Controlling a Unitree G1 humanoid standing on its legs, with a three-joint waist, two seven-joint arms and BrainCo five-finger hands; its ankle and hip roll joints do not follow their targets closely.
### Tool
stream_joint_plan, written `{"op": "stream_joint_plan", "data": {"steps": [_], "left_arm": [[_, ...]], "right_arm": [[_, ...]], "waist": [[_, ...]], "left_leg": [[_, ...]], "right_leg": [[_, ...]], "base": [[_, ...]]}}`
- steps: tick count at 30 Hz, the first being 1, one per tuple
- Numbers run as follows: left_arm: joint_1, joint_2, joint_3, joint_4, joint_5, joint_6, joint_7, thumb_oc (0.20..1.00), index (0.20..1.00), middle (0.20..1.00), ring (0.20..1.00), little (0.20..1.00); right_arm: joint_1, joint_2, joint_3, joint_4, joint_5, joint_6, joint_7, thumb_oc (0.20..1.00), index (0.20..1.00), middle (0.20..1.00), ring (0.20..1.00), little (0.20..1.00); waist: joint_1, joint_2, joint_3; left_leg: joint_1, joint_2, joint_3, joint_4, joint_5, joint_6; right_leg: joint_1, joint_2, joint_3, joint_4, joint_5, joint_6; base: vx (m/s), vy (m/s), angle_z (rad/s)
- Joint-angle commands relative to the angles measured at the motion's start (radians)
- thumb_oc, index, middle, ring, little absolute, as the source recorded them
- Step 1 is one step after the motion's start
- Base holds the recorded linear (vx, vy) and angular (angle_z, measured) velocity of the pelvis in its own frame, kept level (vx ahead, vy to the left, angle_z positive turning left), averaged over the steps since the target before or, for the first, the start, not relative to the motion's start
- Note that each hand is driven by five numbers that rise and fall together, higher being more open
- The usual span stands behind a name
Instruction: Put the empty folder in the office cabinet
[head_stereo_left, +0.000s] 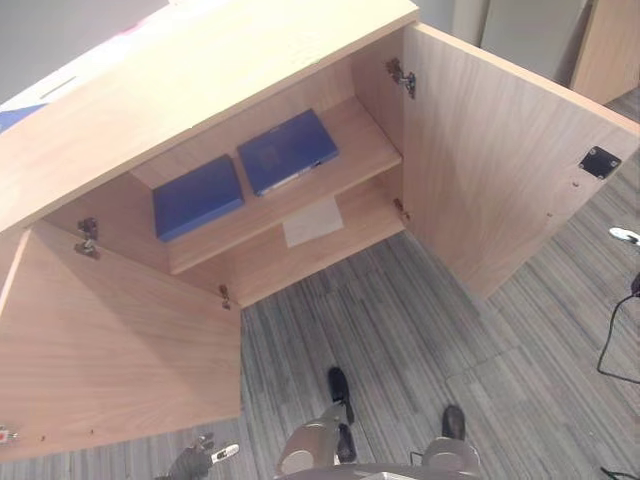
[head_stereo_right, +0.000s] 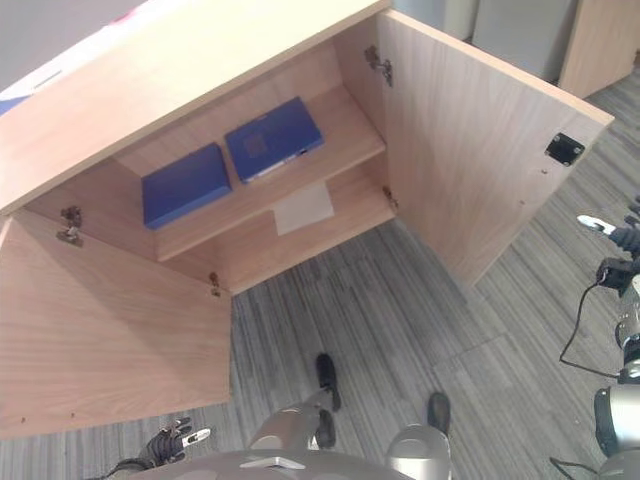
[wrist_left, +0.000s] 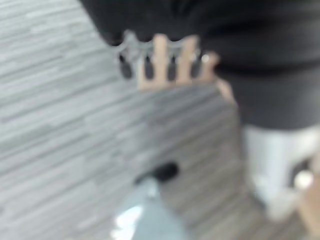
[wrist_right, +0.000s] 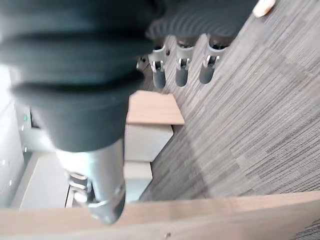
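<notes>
The wooden office cabinet (head_stereo_left: 200, 70) stands in front of me with both doors swung wide. Two blue folders lie flat on its upper shelf (head_stereo_left: 365, 150), one to the left (head_stereo_left: 197, 196) and one to the right (head_stereo_left: 288, 150), side by side. My left hand (head_stereo_left: 195, 460) hangs low by the left door's bottom edge, its fingers (wrist_left: 160, 65) straight and holding nothing. My right hand (head_stereo_right: 620, 235) is out at the far right, beyond the right door. Its fingers (wrist_right: 180, 70) are relaxed and empty.
The left door (head_stereo_left: 110, 340) and the right door (head_stereo_left: 500, 150) jut out toward me on either side. A pale sheet (head_stereo_left: 313, 221) lies on the lower shelf. Grey striped carpet (head_stereo_left: 400, 320) runs between the doors. More wooden furniture (head_stereo_left: 610, 45) stands at the back right.
</notes>
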Motion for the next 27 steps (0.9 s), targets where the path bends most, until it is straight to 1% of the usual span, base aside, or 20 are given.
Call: {"op": "stream_joint_plan", "data": {"steps": [1, 2, 5, 8, 9, 10, 12, 15, 17, 18, 21, 23, 27], "left_arm": [[-0.101, 0.076, -0.014, 0.026, 0.019, -0.004, -0.009, 1.000, 1.000, 1.000, 1.000, 1.000], [-0.102, 0.081, -0.015, 0.029, 0.017, -0.008, -0.013, 1.000, 1.000, 1.000, 1.000, 1.000], [-0.111, 0.094, -0.017, 0.035, 0.017, -0.004, -0.018, 1.000, 1.000, 1.000, 1.000, 1.000], [-0.118, 0.104, -0.014, 0.044, 0.018, -0.007, -0.030, 1.000, 1.000, 1.000, 1.000, 1.000], [-0.120, 0.107, -0.017, 0.051, 0.014, -0.011, -0.035, 1.000, 1.000, 1.000, 1.000, 1.000], [-0.120, 0.107, -0.017, 0.051, 0.014, -0.011, -0.035, 1.000, 1.000, 1.000, 1.000, 1.000], [-0.122, 0.105, -0.015, 0.057, 0.015, -0.017, -0.043, 1.000, 1.000, 1.000, 1.000, 1.000], [-0.121, 0.100, -0.013, 0.045, 0.027, -0.011, -0.046, 1.000, 1.000, 1.000, 1.000, 1.000], [-0.117, 0.095, -0.014, 0.038, 0.026, -0.012, -0.049, 1.000, 1.000, 1.000, 1.000, 1.000], [-0.117, 0.095, -0.014, 0.038, 0.026, -0.012, -0.049, 1.000, 1.000, 1.000, 1.000, 1.000], [-0.115, 0.088, -0.010, 0.034, 0.027, -0.011, -0.054, 1.000, 1.000, 1.000, 1.000, 1.000], [-0.114, 0.086, -0.005, 0.024, 0.032, -0.003, -0.055, 1.000, 1.000, 1.000, 1.000, 1.000], [-0.106, 0.073, 0.006, 0.014, 0.039, -0.001, -0.039, 1.000, 1.000, 1.000, 1.000, 1.000]], "right_arm": [[-0.149, -0.073, 0.047, 0.003, -0.027, -0.037, 0.088, 1.000, 1.000, 1.000, 1.000, 1.000], [-0.174, -0.082, 0.067, 0.003, -0.038, -0.030, 0.116, 1.000, 1.000, 1.000, 1.000, 1.000], [-0.229, -0.093, 0.116, 0.004, -0.060, -0.040, 0.149, 1.000, 1.000, 1.000, 1.000, 1.000], [-0.280, -0.094, 0.159, -0.003, -0.070, -0.050, 0.140, 1.000, 1.000, 1.000, 1.000, 1.000], [-0.318, -0.090, 0.186, -0.011, -0.078, -0.054, 0.139, 1.000, 1.000, 1.000, 1.000, 1.000], [-0.318, -0.090, 0.186, -0.011, -0.078, -0.054, 0.139, 1.000, 1.000, 1.000, 1.000, 1.000], [-0.358, -0.071, 0.224, -0.041, -0.080, -0.068, 0.136, 1.000, 1.000, 1.000, 1.000, 1.000], [-0.383, -0.033, 0.257, -0.082, -0.107, -0.070, 0.150, 1.000, 1.000, 1.000, 1.000, 1.000], [-0.379, 0.007, 0.284, -0.120, -0.112, -0.086, 0.186, 1.000, 1.000, 1.000, 1.000, 1.000], [-0.379, 0.007, 0.284, -0.120, -0.112, -0.086, 0.186, 1.000, 1.000, 1.000, 1.000, 1.000], [-0.352, 0.065, 0.311, -0.182, -0.122, -0.088, 0.232, 1.000, 1.000, 1.000, 1.000, 1.000], [-0.314, 0.104, 0.331, -0.242, -0.147, -0.079, 0.236, 1.000, 1.000, 1.000, 1.000, 1.000], [-0.227, 0.183, 0.367, -0.332, -0.173, -0.078, 0.203, 1.000, 1.000, 1.000, 1.000, 1.000]], "waist": [[0.030, -0.033, 0.037], [0.030, -0.027, 0.042], [0.033, -0.016, 0.053], [0.034, -0.007, 0.062], [0.035, 0.000, 0.065], [0.035, 0.000, 0.065], [0.037, 0.009, 0.069], [0.044, 0.013, 0.074], [0.050, 0.013, 0.074], [0.050, 0.013, 0.074], [0.057, 0.006, 0.072], [0.060, -0.002, 0.071], [0.070, -0.024, 0.065]], "left_leg": [[0.168, 0.021, 0.068, -0.002, -0.218, -0.066], [0.165, 0.021, 0.068, -0.002, -0.216, -0.068], [0.160, 0.016, 0.064, -0.003, -0.214, -0.069], [0.154, 0.013, 0.062, -0.004, -0.212, -0.071], [0.152, 0.010, 0.060, -0.005, -0.210, -0.073], [0.152, 0.010, 0.060, -0.005, -0.210, -0.073], [0.151, 0.007, 0.057, -0.006, -0.209, -0.075], [0.153, 0.005, 0.055, -0.007, -0.204, -0.077], [0.157, 0.005, 0.056, -0.006, -0.201, -0.077], [0.157, 0.005, 0.056, -0.006, -0.201, -0.077], [0.161, 0.007, 0.057, -0.005, -0.197, -0.079], [0.165, 0.009, 0.059, -0.005, -0.194, -0.079], [0.171, 0.016, 0.061, -0.003, -0.191, -0.078]], "right_leg": [[-0.107, 0.003, -0.022, 0.047, -0.047, -0.056], [-0.113, 0.001, -0.023, 0.051, -0.048, -0.057], [-0.123, -0.002, -0.027, 0.055, -0.048, -0.058], [-0.132, -0.005, -0.028, 0.058, -0.048, -0.058], [-0.137, -0.007, -0.028, 0.060, -0.049, -0.059], [-0.137, -0.007, -0.028, 0.060, -0.049, -0.059], [-0.139, -0.009, -0.030, 0.060, -0.050, -0.059], [-0.134, -0.009, -0.034, 0.057, -0.047, -0.059], [-0.125, -0.010, -0.040, 0.053, -0.046, -0.059], [-0.125, -0.010, -0.040, 0.053, -0.046, -0.059], [-0.112, -0.009, -0.046, 0.049, -0.045, -0.059], [-0.101, -0.009, -0.053, 0.045, -0.042, -0.058], [-0.078, -0.008, -0.066, 0.035, -0.037, -0.056]], "base": [[-0.03, -0.017, 0.02], [-0.04, -0.005, 0.00], [-0.04, -0.010, -0.02], [-0.04, 0.002, 0.00], [-0.02, 0.016, -0.03], [-0.02, 0.026, -0.03], [-0.02, 0.042, -0.01], [-0.01, 0.036, -0.02], [0.00, 0.016, -0.01], [0.00, 0.000, 0.00], [0.02, 0.021, -0.03], [0.02, 0.032, -0.04], [0.03, 0.013, -0.01]]}}
